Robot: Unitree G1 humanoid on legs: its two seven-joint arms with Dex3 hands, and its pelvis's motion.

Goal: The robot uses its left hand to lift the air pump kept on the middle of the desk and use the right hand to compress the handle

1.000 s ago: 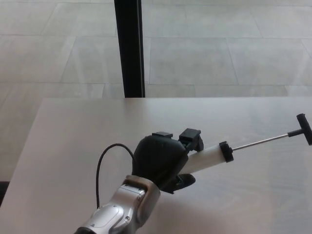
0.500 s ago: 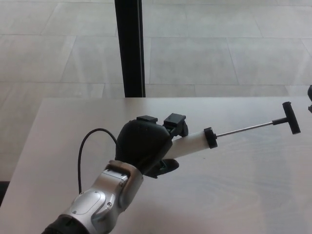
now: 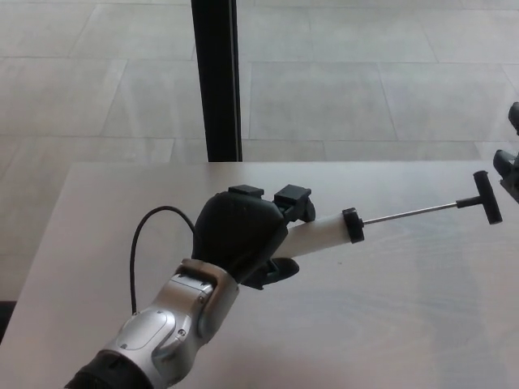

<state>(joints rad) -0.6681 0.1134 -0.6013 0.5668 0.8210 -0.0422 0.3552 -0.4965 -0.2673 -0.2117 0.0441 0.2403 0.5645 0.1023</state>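
Gripping the pump clear of the desk, left hand has the lift done; right hand nears the extended handle, finger state unclear, compression pending.

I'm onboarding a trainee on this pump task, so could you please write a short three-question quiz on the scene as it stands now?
1. True or false: the rod of the air pump is pushed fully into the white barrel.
2. Which hand grips the pump barrel? A) left hand B) right hand C) neither
3. Fill in: the T-handle lies toward the picture's ____ edge.

Key
1. False: the rod is drawn out, with the handle far from the black cap.
2. A: the left hand is wrapped round the barrel; the right hand only shows at the edge, near the handle.
3. Right.
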